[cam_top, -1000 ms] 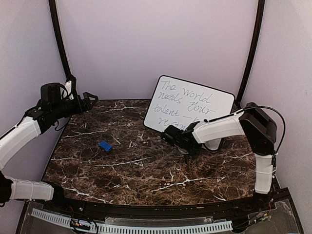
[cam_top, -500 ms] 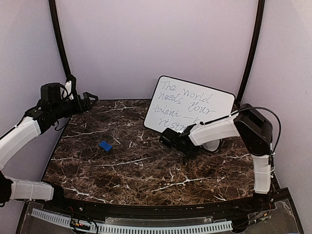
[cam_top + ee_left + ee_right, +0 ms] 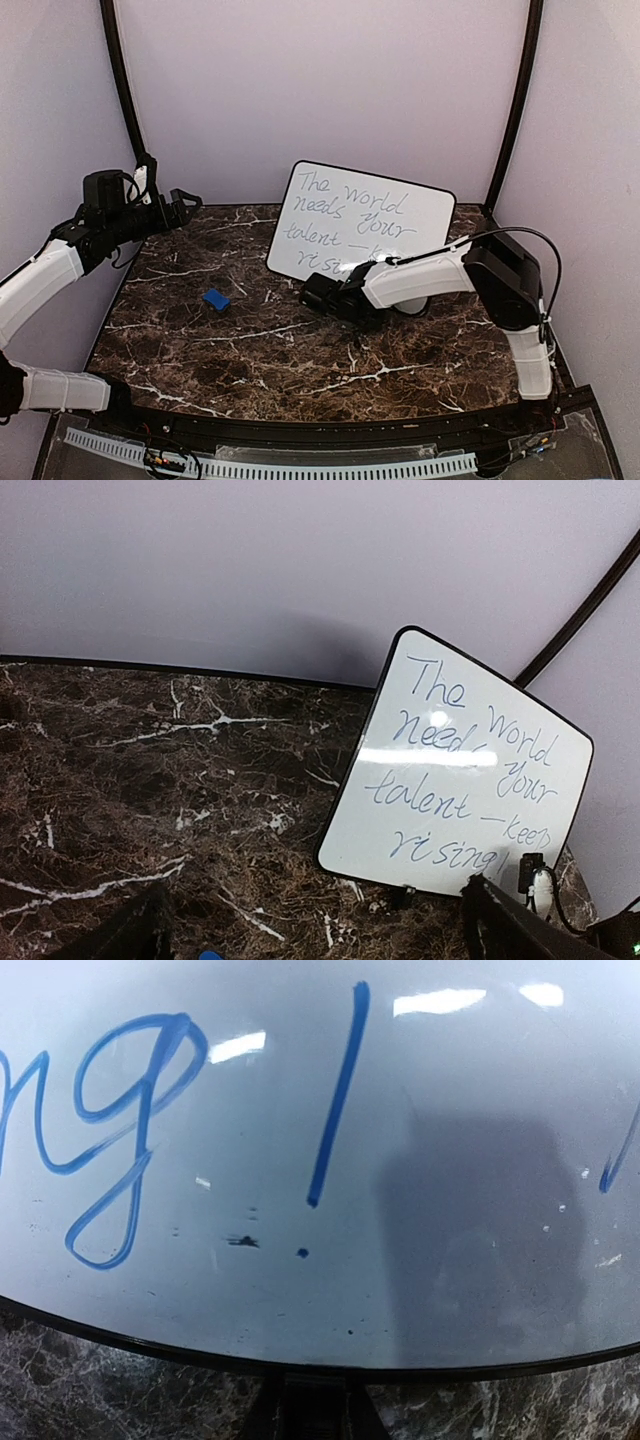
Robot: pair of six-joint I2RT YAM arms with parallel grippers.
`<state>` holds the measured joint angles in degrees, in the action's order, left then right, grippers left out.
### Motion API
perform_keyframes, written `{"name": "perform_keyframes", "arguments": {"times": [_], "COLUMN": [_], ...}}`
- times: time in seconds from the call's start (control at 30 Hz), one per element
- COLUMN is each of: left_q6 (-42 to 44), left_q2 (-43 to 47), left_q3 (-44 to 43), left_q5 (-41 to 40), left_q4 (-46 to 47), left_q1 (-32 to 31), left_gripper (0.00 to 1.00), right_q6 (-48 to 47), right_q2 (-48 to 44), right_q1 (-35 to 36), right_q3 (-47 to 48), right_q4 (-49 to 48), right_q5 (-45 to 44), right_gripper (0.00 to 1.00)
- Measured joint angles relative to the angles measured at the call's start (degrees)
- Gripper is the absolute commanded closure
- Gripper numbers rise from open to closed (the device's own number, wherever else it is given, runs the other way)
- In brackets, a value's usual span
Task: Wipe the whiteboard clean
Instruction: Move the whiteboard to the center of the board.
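The whiteboard [image 3: 362, 212] stands tilted near the back wall, with blue handwriting on it. It also shows in the left wrist view [image 3: 470, 750] and fills the right wrist view [image 3: 400, 1140]. My right gripper [image 3: 334, 292] is shut on the whiteboard's lower edge, its finger [image 3: 312, 1405] clamped at the black rim. The blue eraser [image 3: 215, 299] lies on the table to the left of the board, apart from both grippers. My left gripper [image 3: 184, 206] is open and empty, held high at the back left, its dark fingers [image 3: 140, 925] spread wide.
The dark marble table [image 3: 260, 350] carries the board and the eraser. Black frame poles [image 3: 122, 80] rise at the back left and back right. Pale walls close in the back and sides.
My right gripper has carried the whiteboard to the left, toward the table's middle. The left arm and the eraser have not moved.
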<state>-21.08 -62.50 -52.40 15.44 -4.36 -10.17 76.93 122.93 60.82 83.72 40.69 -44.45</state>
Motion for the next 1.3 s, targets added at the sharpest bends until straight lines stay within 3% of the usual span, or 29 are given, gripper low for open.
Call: {"name": "perform_keyframes", "arguments": {"times": [0.13,0.7,0.83,1.0,1.1,1.23,1.3], "left_q6": [-0.13,-0.15,-0.15,0.17,1.29,3.3,4.13], "left_q2": [0.35,0.72,0.72,0.68,0.02,-3.78,-6.69], "left_q3": [0.0,0.02,0.09,0.11,0.09,-0.96,-1.97], "left_q5": [0.13,0.17,0.17,0.2,-0.22,-2.43,-3.98], "left_q4": [0.0,0.02,0.02,0.0,-0.11,-1.86,-3.02], "left_q1": [0.0,0.0,0.0,-0.81,-3.15,-8.26,-11.02], "left_gripper": [0.01,0.01,0.01,0.01,0.01,0.01,0.01], "right_q6": [-0.35,-11.34,-21.35,-34.69,-43.89,-55.76,-61.33], "right_q2": [1.16,0.61,-2.67,-11.65,-18.14,-25.77,-28.52], "right_q1": [0.98,2.16,2.75,5.18,5.64,0.07,-6.69], "right_q3": [1.51,2.73,1.57,-2.62,-3.89,-3.13,-1.14], "right_q4": [0.76,0.98,-2.38,-9.31,-13.55,-18.73,-20.02], "right_q5": [0.33,1.81,4.9,8.07,10.03,18.51,25.07], "right_gripper": [0.93,0.3,0.23,0.07,0.04,0.01,0.01]}}
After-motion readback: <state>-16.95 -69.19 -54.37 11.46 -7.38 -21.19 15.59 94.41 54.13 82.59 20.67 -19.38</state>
